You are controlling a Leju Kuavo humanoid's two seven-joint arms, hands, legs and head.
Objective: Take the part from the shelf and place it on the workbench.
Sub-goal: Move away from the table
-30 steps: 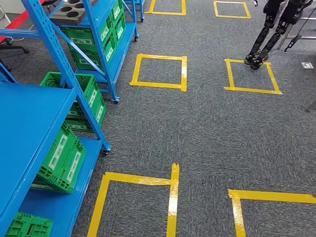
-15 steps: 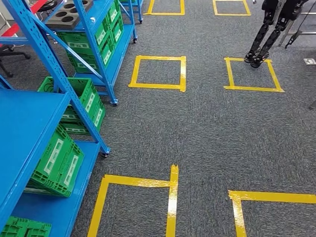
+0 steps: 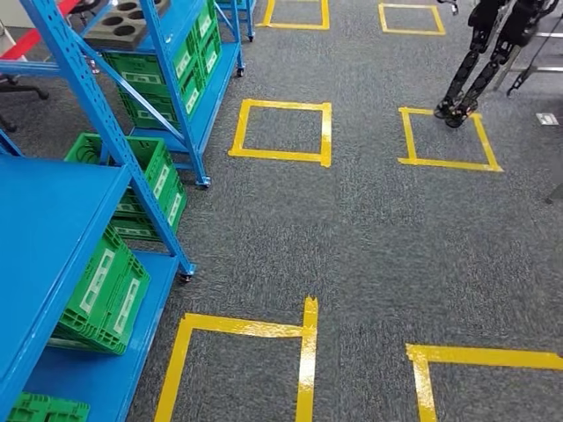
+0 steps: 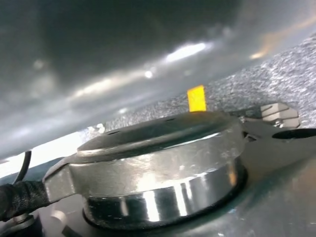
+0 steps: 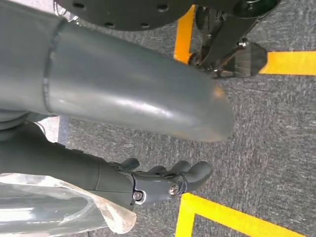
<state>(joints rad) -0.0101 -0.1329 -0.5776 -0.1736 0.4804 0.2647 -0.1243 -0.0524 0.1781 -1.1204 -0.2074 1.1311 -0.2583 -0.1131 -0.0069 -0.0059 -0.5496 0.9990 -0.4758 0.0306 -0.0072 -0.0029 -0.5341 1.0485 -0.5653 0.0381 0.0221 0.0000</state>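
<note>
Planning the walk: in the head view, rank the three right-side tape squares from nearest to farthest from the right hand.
1. Near square, bottom right, by the right hand.
2. Middle square, under the other robot.
3. Far square, top edge.

I am looking down at a grey carpet floor (image 3: 372,237) with yellow tape squares (image 3: 282,128) stuck on it. Blue metal racks (image 3: 99,114) are standing along the left side, and green plastic crates (image 3: 106,290) are sitting on their low shelves.
</note>
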